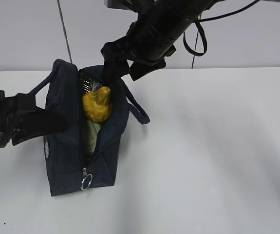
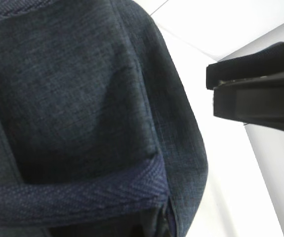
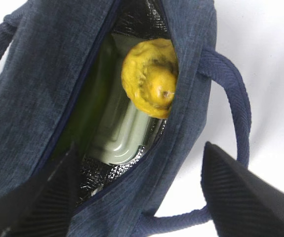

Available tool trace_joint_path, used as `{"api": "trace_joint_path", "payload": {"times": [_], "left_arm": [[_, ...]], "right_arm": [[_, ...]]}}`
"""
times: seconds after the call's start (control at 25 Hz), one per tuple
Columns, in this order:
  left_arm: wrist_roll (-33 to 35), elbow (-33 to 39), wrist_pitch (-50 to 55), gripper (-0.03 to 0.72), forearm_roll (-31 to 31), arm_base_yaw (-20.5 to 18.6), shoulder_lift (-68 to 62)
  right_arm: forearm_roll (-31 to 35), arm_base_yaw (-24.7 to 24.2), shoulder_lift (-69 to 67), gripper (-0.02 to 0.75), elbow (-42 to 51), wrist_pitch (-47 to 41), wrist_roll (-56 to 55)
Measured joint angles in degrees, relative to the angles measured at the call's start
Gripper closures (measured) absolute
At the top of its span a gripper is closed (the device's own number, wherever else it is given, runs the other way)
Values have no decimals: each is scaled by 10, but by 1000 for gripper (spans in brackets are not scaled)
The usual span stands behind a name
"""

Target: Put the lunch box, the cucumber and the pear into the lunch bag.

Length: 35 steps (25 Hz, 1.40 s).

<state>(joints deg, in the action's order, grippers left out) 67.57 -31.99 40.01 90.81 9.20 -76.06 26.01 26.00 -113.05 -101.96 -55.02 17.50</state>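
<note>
My right end effector [image 3: 137,197] stands wide and empty above the lunch bag [image 1: 66,151]. The pear [image 1: 98,104] rests high on the lunch box [image 3: 124,133] inside; it could roll out.

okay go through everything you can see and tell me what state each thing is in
Lunch bag: upright, zipper open.
Pear: in the bag's opening, on the lunch box.
Lunch box: inside the bag, lid on.
Cucumber: inside, beside the box.
Right gripper: open, above the bag.
Left gripper: at the bag's side.
</note>
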Motion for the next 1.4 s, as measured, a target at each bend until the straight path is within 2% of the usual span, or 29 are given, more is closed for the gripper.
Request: {"api": "trace_joint_path", "payload": {"times": [0.32, 0.52, 0.68, 0.8, 0.92, 0.96, 1.2, 1.4], "left_arm": [[0, 0, 0, 704, 0, 0, 0], [0, 0, -1, 704, 0, 0, 0], [0, 0, -3, 704, 0, 0, 0], [0, 0, -5, 704, 0, 0, 0], [0, 0, -11, 704, 2, 0, 0], [0, 0, -14, 704, 4, 0, 0], [29, 0, -19, 704, 37, 0, 0], [41, -13, -9, 704, 61, 0, -9]], "right_arm": [[4, 0, -45, 155, -1, 3, 0], [5, 0, -60, 232, -1, 3, -5], [5, 0, -69, 358, -1, 3, -5], [5, 0, -69, 503, -1, 4, -7], [5, 0, -69, 685, -1, 4, -8], [4, 0, -69, 713, -1, 4, -8], [-25, 0, -60, 732, -1, 0, -11], [-113, 0, -29, 732, -1, -29, -51]]}}
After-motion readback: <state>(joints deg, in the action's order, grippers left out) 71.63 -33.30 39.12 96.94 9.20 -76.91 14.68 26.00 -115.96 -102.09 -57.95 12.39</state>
